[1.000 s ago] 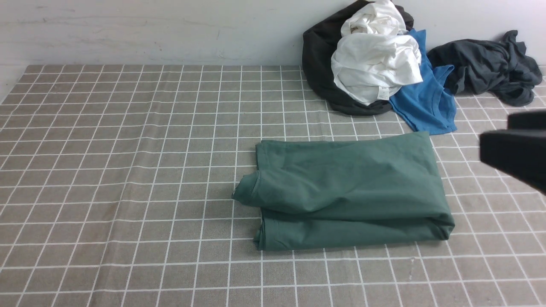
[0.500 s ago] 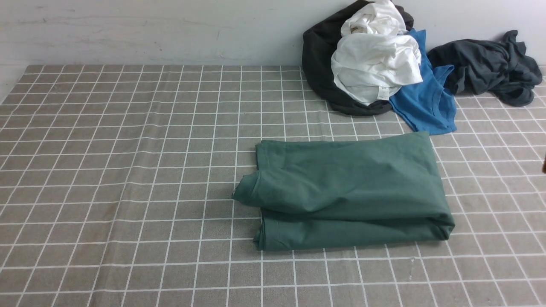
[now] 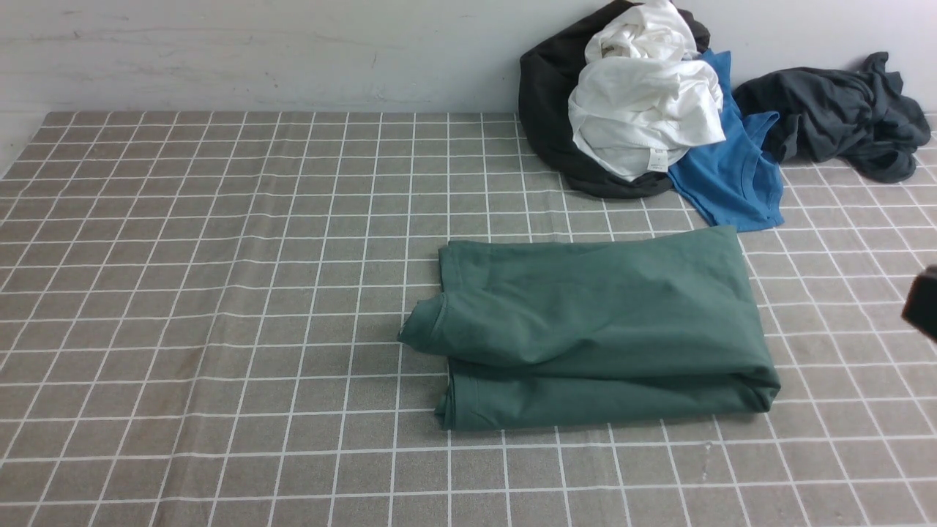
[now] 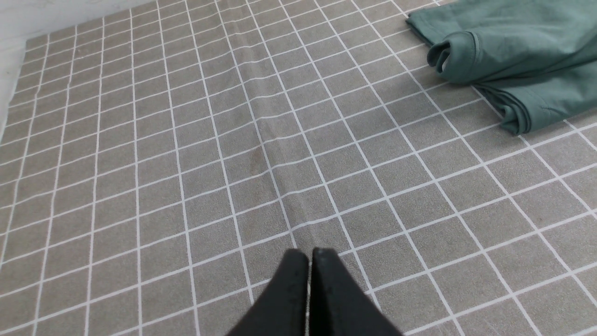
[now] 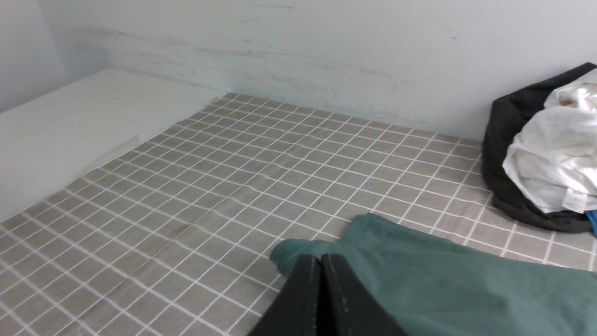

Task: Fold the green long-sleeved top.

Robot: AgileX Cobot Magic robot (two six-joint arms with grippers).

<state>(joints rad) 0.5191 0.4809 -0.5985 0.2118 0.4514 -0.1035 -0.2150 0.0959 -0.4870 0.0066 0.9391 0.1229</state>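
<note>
The green long-sleeved top (image 3: 600, 329) lies folded into a thick rectangle on the checked cloth, right of centre, with a rolled cuff sticking out at its left edge. Its corner also shows in the left wrist view (image 4: 517, 60) and its upper surface in the right wrist view (image 5: 466, 289). My left gripper (image 4: 310, 254) is shut and empty, hovering over bare cloth well away from the top. My right gripper (image 5: 321, 259) is shut with nothing in it, raised above the top; only a dark sliver of that arm (image 3: 924, 311) shows at the front view's right edge.
A pile of a black garment (image 3: 545, 102), a white garment (image 3: 644, 110) and a bright blue T-shirt (image 3: 732, 179) sits at the back right by the wall. A dark grey garment (image 3: 834, 110) lies further right. The grey checked cloth (image 3: 219, 293) covers the table.
The right arm has pulled back from the front view's right side to its edge, and its gripper has shut. The top has not moved.
</note>
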